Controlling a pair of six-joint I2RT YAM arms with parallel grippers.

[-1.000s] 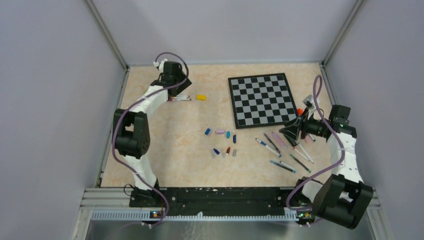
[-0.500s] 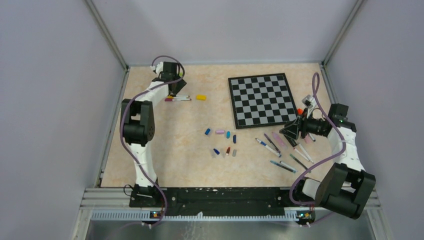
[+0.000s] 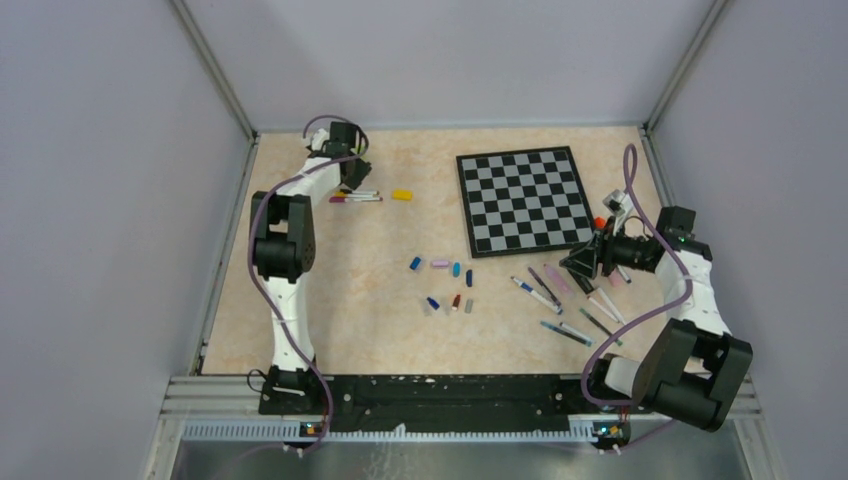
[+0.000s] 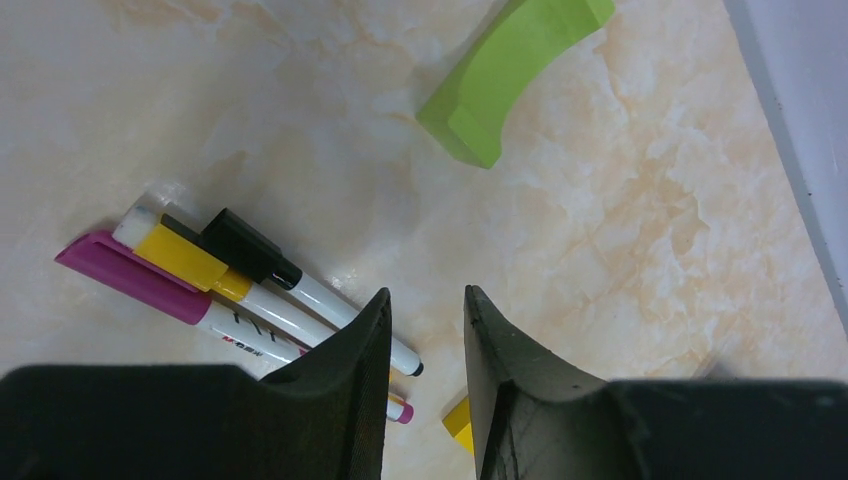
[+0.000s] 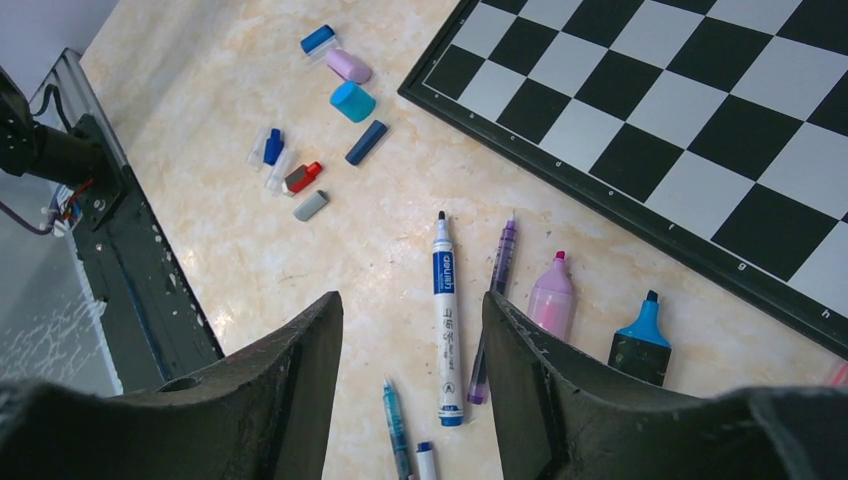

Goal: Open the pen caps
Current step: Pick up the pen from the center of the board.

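Note:
Three capped pens [image 3: 358,196], with black, yellow and magenta caps, lie at the back left; in the left wrist view they [image 4: 215,275] lie just left of my fingers. My left gripper [image 3: 349,178] hovers over their tips [image 4: 427,300], open a little and empty. Several loose pen caps [image 3: 443,282] lie mid-table and also show in the right wrist view [image 5: 340,75]. Several uncapped pens [image 3: 560,300] lie at the right. My right gripper [image 3: 583,264] is open and empty above them [image 5: 412,300], over a white and blue pen [image 5: 444,320].
A chessboard [image 3: 520,198] lies at the back right; its corner [image 5: 700,130] is near my right gripper. A yellow block [image 3: 402,194] sits right of the capped pens. A green curved block [image 4: 510,70] lies beyond them. The frame rail [image 3: 440,390] runs along the near edge.
My left arm's elbow has swung in towards the back, and the gripper has shifted a little over the capped pens. The right arm has hardly moved.

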